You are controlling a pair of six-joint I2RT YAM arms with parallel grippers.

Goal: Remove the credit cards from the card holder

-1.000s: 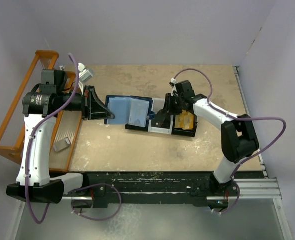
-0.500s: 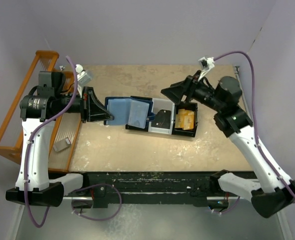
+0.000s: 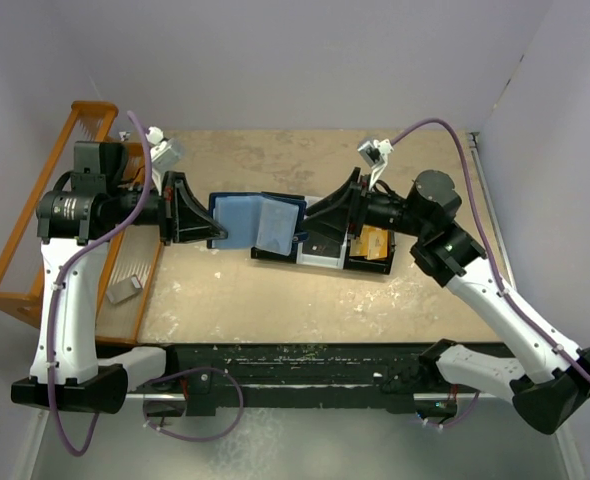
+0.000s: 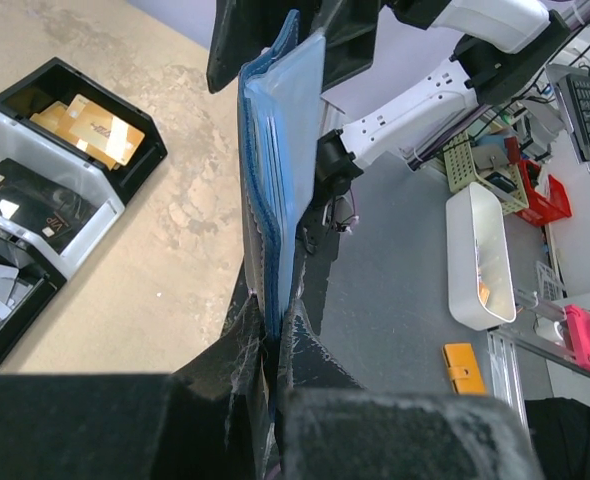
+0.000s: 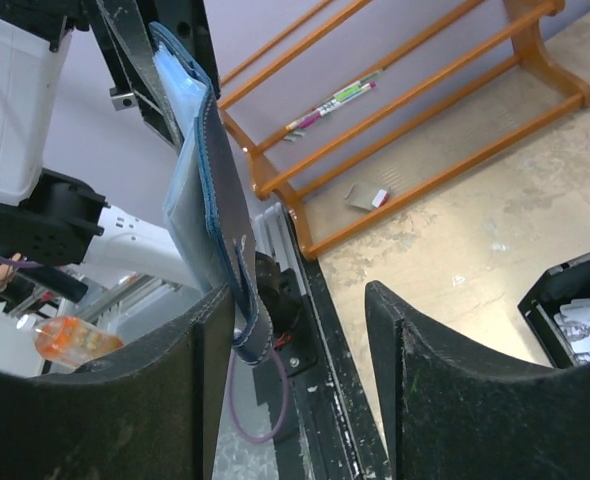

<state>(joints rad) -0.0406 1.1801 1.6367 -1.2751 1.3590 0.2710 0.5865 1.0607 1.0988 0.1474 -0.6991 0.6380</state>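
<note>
The navy-blue card holder point(image 3: 260, 222) hangs open above the table, its paler blue inner faces up. My left gripper point(image 3: 211, 228) is shut on its left edge. In the left wrist view the card holder point(image 4: 275, 190) stands edge-on between my closed fingers point(image 4: 305, 345). My right gripper point(image 3: 311, 224) is open, its tips at the holder's right edge. In the right wrist view the holder point(image 5: 200, 200) and its hanging strap point(image 5: 250, 325) lie against my left finger point(image 5: 175, 390). The holder's right edge is between the jaws. Gold cards point(image 3: 373, 243) and a black card point(image 4: 30, 195) lie in the tray.
The black three-compartment tray point(image 3: 275, 254) sits on the table under the holder and right gripper. An orange wooden rack point(image 3: 35, 250) stands along the left edge, with a small grey item point(image 3: 125, 290) on it. Walls enclose the back and sides.
My right arm lifted off the tray, swung up and right, then turned to point its open jaws at the card holder's right edge. The left gripper and holder stayed put.
</note>
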